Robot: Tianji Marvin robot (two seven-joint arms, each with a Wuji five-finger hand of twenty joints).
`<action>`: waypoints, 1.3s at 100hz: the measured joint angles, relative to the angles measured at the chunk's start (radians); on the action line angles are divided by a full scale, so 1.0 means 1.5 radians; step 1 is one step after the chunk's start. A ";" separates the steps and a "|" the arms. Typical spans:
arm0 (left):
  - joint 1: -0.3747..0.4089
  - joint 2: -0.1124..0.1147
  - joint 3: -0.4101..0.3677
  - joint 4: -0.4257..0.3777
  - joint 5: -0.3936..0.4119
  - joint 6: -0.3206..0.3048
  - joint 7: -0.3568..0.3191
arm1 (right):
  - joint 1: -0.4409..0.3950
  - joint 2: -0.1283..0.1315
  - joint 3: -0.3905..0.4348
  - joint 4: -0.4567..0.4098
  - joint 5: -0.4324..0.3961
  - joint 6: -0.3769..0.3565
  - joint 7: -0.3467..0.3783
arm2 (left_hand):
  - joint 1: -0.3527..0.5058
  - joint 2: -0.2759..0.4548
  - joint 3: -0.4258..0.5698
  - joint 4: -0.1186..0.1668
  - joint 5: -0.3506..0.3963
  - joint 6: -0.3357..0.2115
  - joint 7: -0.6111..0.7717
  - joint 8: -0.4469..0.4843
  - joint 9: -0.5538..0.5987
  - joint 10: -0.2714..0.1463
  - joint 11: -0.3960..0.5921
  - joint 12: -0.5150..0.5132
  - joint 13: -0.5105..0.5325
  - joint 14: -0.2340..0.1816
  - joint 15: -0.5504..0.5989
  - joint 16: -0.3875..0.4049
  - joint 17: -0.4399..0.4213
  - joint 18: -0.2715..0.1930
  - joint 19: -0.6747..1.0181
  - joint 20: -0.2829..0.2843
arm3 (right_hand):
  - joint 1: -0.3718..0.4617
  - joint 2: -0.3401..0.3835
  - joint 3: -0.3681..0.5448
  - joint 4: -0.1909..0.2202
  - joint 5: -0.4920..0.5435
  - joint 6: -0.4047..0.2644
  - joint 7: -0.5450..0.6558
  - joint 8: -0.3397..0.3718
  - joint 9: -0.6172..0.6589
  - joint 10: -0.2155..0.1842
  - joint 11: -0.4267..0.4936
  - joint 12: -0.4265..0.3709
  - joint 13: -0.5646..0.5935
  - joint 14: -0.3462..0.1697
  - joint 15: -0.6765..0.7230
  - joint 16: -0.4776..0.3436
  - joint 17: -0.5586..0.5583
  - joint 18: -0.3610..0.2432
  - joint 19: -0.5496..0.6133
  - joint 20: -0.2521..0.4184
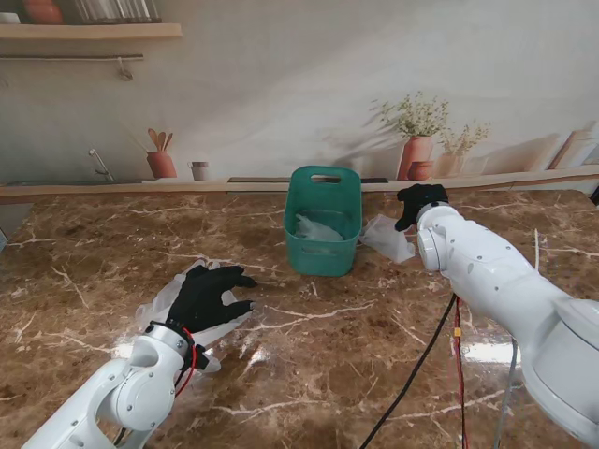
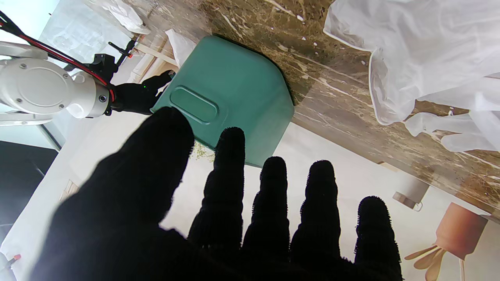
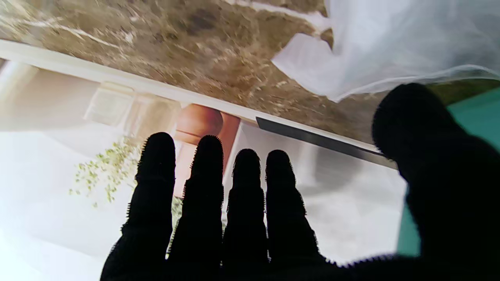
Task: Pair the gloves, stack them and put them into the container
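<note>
Black left robot hand point(image 1: 208, 296) splayed over gloves point(image 1: 167, 301), right robot hand point(image 1: 417, 202) outstretched

From the stand's view the left hand point(image 1: 208, 297) lies over the clear gloves point(image 1: 164, 301) on the surface point(image 1: 309, 374), hiding most of them, so how many lie there cannot be told; whether its fingers point(image 1: 234, 278) press the plastic is unclear; the green container point(image 1: 324, 220) shows something pale inside, too indistinct to name; the right hand point(image 1: 418, 202) sits just beside a clear glove point(image 1: 388, 238), contact uncertain; in the left wrist view the gloves point(image 2: 425, 58) run off the frame's edge; in the right wrist view the glove point(image 3: 390, 47) is blurred and cut off, and the container point(image 3: 474, 113) is mostly behind the thumb point(image 3: 429, 156).
</note>
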State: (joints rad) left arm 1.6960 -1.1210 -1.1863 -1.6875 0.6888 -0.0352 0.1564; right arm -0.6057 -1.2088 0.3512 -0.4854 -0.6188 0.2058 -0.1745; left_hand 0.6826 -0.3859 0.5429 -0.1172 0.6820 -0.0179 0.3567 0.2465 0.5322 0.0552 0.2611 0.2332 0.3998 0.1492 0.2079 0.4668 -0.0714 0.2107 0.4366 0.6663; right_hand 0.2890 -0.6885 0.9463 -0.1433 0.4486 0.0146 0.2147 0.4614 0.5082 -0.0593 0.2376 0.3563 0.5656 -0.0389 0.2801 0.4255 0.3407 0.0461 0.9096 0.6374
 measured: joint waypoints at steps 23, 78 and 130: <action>0.001 0.000 0.000 -0.002 0.001 0.007 -0.001 | 0.029 -0.083 -0.051 0.159 0.078 -0.046 -0.011 | 0.000 0.000 -0.006 0.000 0.000 0.000 0.000 0.000 0.000 0.000 0.000 0.000 0.000 0.000 0.000 0.000 0.000 0.000 0.000 0.000 | -0.004 0.049 -0.074 0.000 -0.015 0.015 -0.010 0.000 -0.022 0.007 0.003 -0.008 -0.021 0.003 0.011 -0.007 -0.014 -0.006 -0.016 0.000; 0.004 0.003 -0.004 -0.009 0.005 0.016 -0.016 | 0.016 -0.085 -0.072 0.150 0.079 -0.036 0.022 | 0.000 0.000 -0.006 0.000 0.000 0.000 0.000 0.000 0.000 0.000 0.000 0.000 0.000 0.000 0.000 0.000 0.000 0.000 -0.009 0.000 | 0.122 -0.046 -0.059 -0.022 0.246 -0.130 0.321 0.063 0.252 -0.032 0.173 0.160 0.109 0.000 0.158 0.071 0.074 -0.001 0.078 0.024; -0.003 0.002 0.007 -0.002 -0.007 0.012 -0.004 | -0.182 0.040 0.294 -0.196 -0.179 0.065 -0.049 | 0.000 0.008 -0.006 0.000 0.000 0.000 0.000 0.000 0.000 0.000 -0.001 0.000 0.000 0.000 0.000 0.000 0.000 0.000 -0.011 0.000 | 0.129 -0.059 0.097 -0.084 0.319 -0.202 0.479 0.048 0.324 -0.047 0.169 0.254 0.144 -0.014 0.178 0.086 0.089 0.012 0.101 0.024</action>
State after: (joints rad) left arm 1.6918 -1.1178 -1.1754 -1.6910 0.6784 -0.0176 0.1503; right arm -0.8790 -1.1485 0.7930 -0.7791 -0.8868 0.3032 -0.2486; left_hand 0.6826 -0.3742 0.5338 -0.1172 0.6820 -0.0179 0.3567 0.2470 0.5320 0.0552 0.2590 0.2331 0.3998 0.1492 0.2076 0.4666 -0.0718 0.2109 0.4200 0.6663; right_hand 0.4823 -0.7775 1.0921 -0.2698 0.9268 -0.2885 0.9339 0.5328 0.9947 -0.1305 0.4914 0.7379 0.7816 -0.0593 0.5465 0.5552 0.4740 0.0636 1.0608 0.6732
